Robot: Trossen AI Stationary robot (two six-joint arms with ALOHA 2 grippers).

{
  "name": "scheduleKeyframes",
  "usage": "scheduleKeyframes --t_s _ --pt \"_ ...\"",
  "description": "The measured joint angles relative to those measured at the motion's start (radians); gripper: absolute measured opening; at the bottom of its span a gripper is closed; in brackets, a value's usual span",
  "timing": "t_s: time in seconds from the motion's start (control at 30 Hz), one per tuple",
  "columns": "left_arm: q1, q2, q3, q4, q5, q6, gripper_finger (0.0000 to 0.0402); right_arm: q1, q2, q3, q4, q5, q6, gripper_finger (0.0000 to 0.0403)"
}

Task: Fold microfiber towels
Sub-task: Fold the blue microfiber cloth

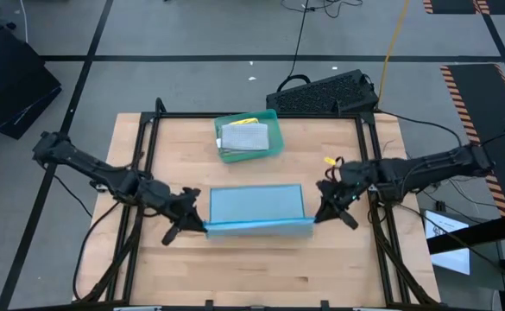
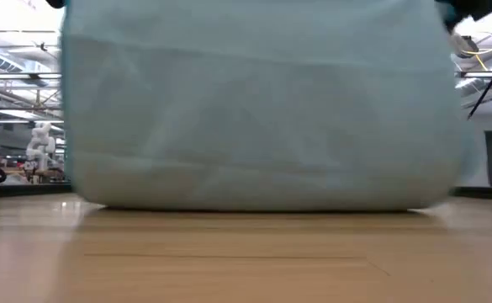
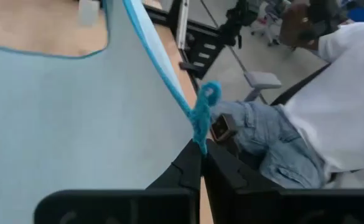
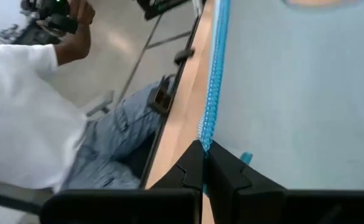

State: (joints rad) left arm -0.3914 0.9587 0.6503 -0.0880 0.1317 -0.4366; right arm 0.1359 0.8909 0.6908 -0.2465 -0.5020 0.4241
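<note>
A light blue microfiber towel (image 1: pixel 256 207) is at the middle of the table, its near edge raised and stretched between my two grippers. My left gripper (image 1: pixel 197 225) is shut on the towel's near left corner, my right gripper (image 1: pixel 319 212) on its near right corner. In the low view the towel (image 2: pixel 262 109) hangs like a curtain, its lower part resting on the tabletop. A folded grey towel (image 1: pixel 245 136) lies in the teal tray (image 1: pixel 273 115) at the far middle, with a bit of yellow cloth (image 1: pixel 247 121) showing behind it. My left gripper (image 3: pixel 201 158) pinches the towel's corner (image 3: pixel 200 127) between its two fingers, where the darker blue stitched edge ends in a loop. The fingers come from the table's left, slanting down. The corner is lifted clear; the edge runs taut away from it. My right gripper (image 4: pixel 203 152) pinches the opposite near corner (image 4: pixel 206 134) between its two fingers, right at the stitched edge. The fingers come from the table's right, slanting down. This corner is also lifted clear, with the cloth spreading smooth beyond it.
A person in a white shirt (image 3: pixel 337 93) and jeans (image 4: pixel 119 143) sits close by the table's near edge. A black case (image 1: pixel 325 93) lies at the far edge, right of the middle. Bare wood (image 1: pixel 261 268) shows along the table's near side.
</note>
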Motion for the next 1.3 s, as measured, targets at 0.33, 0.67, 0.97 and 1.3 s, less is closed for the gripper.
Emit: scheduleKeyframes --t_s 0.33,0.67,0.97,1.3 --pt "-0.103 0.165 -0.064 0.068 -0.141 -0.124 0.0006 0.128 0.0 -0.276 0.341 0.126 0.148 0.0002" --pt "-0.115 0.29 -0.064 0.088 -0.33 -0.16 0.0005 0.134 0.001 -0.412 0.402 0.47 0.126 0.0002" --pt "-0.113 0.267 -0.064 -0.003 -0.395 -0.193 0.0008 0.095 0.119 -0.426 0.592 0.605 0.087 0.0002" --pt "-0.057 0.155 -0.063 -0.166 -0.409 -0.234 0.0007 0.085 0.264 -0.426 0.622 0.579 0.113 0.0002"
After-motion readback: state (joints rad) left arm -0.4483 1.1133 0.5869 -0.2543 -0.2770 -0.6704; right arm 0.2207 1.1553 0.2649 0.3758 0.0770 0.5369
